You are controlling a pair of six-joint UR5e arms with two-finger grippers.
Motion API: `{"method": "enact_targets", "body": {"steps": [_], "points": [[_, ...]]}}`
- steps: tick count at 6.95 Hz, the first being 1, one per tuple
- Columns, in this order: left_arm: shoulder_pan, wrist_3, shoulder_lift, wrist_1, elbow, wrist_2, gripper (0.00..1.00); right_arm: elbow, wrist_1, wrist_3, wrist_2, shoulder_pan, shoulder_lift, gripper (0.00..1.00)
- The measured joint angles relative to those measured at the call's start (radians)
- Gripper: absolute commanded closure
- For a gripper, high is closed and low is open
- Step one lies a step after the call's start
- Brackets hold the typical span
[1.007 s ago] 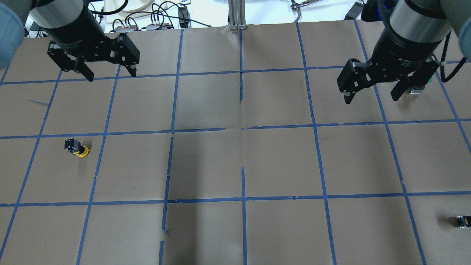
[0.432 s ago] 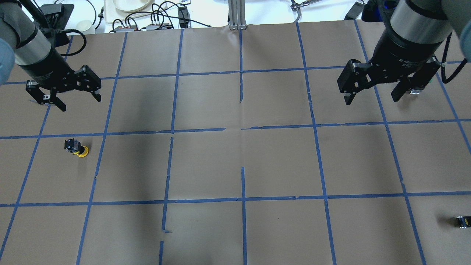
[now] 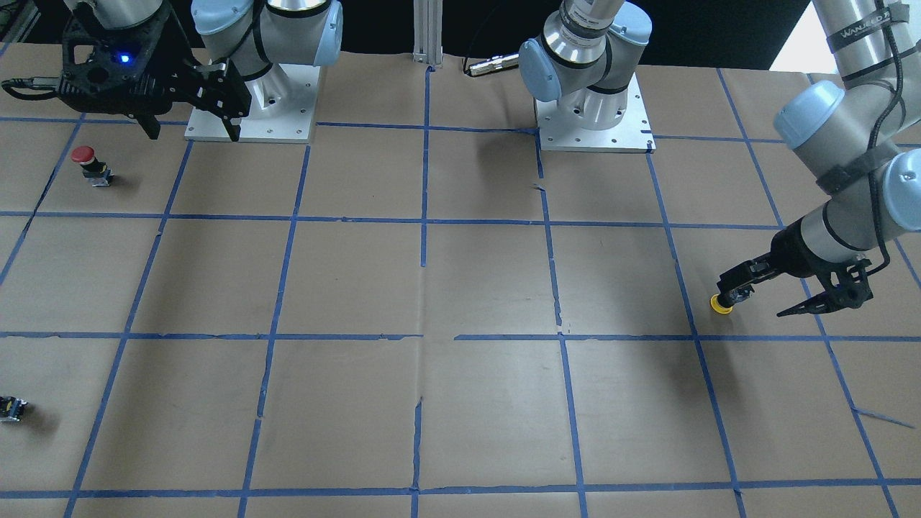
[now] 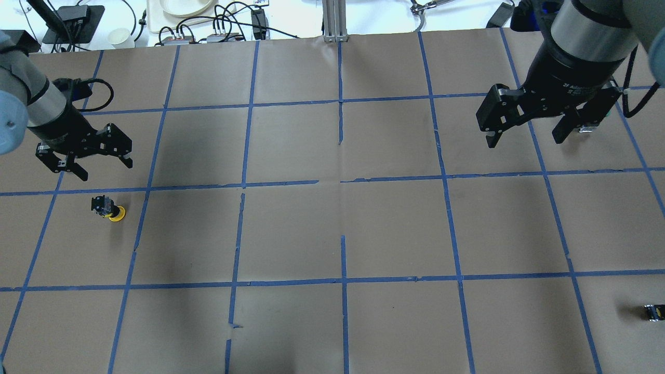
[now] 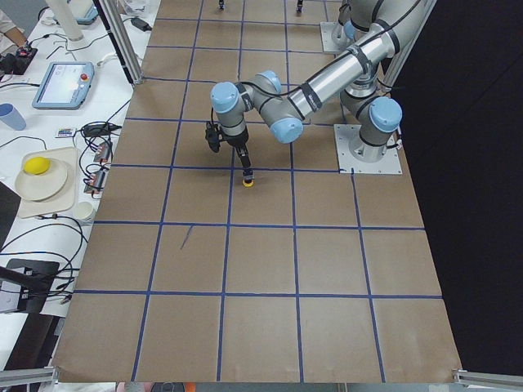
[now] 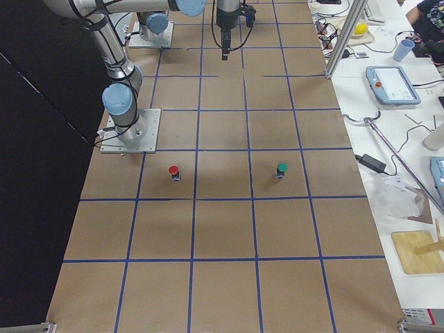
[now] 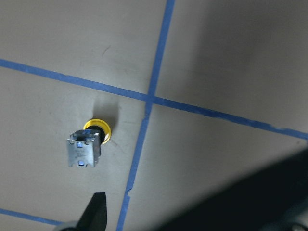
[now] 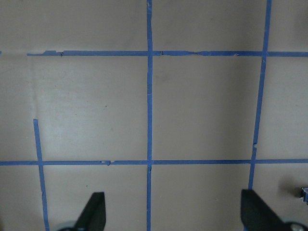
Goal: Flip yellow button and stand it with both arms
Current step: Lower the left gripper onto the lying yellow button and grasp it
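close beside the black two-finger left gripper (image 4: 104, 170), jaws spread, the yellow-capped boxy button (image 4: 108, 208) lies sideways; black right gripper (image 4: 524, 140) sits far off, spread too.

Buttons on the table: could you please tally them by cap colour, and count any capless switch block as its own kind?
yellow button: 1
red button: 1
green button: 1
capless black block: 0
Total: 3

Table (image 4: 395, 228) with yellow button (image 4: 108, 208), red button (image 3: 90, 164), green button (image 4: 653, 312)
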Motion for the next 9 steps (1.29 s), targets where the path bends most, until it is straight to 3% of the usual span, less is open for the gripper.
{"method": "enact_targets", "body": {"steps": [2, 3, 4, 6, 7, 9], "points": [[0.03, 0.024, -0.029, 0.072, -0.04, 0.01, 0.07, 0.0, 0.0, 0.0, 0.001, -0.002, 0.0, 0.0], [0.029, 0.022, -0.035, 0.078, -0.046, 0.006, 0.18, 0.0, 0.001, 0.0, 0.001, -0.002, 0.0, 0.0], [0.027, 0.019, -0.039, 0.079, -0.048, 0.004, 0.49, 0.0, 0.001, 0.0, 0.001, -0.002, 0.0, 0.0], [0.025, 0.018, -0.041, 0.078, -0.049, 0.004, 0.94, 0.001, 0.001, -0.001, 0.001, -0.002, 0.0, 0.0], [0.025, 0.018, -0.039, 0.078, -0.049, 0.004, 0.99, 0.001, 0.001, 0.0, 0.0, -0.002, 0.0, 0.0], [0.025, 0.019, -0.033, 0.076, -0.044, -0.013, 0.99, 0.001, 0.001, -0.001, 0.0, -0.002, 0.0, 0.0]]}}
